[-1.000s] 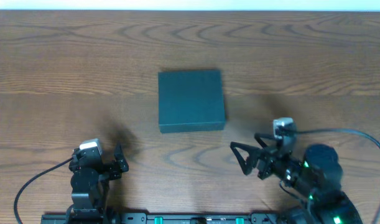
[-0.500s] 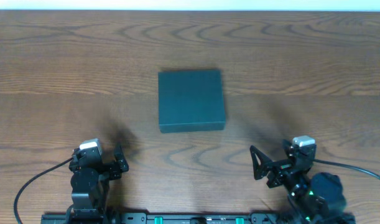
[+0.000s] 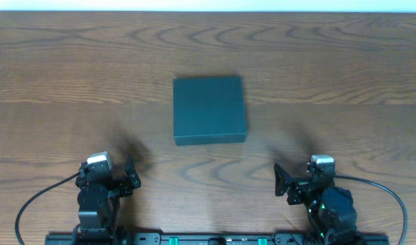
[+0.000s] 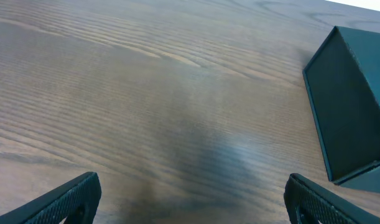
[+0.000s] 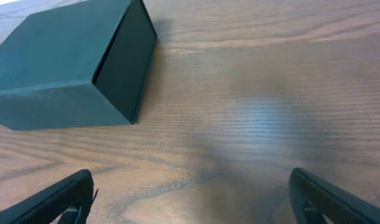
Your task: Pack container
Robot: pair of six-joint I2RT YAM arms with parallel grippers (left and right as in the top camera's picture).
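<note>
Container [image 3: 210, 109]: lid shut, flat at centre of table [image 3: 58, 75], well apart from both claws.
Right gripper [image 3: 281, 181]: tucked low at container's 5 o'clock, jaws spread wide, empty.
Left gripper [image 3: 129, 178]: tucked low at 7 o'clock, jaws wide, empty.

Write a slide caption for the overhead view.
Closed dark teal matte square box on wooden table; left end effector and right end effector open, apart from it.
</note>
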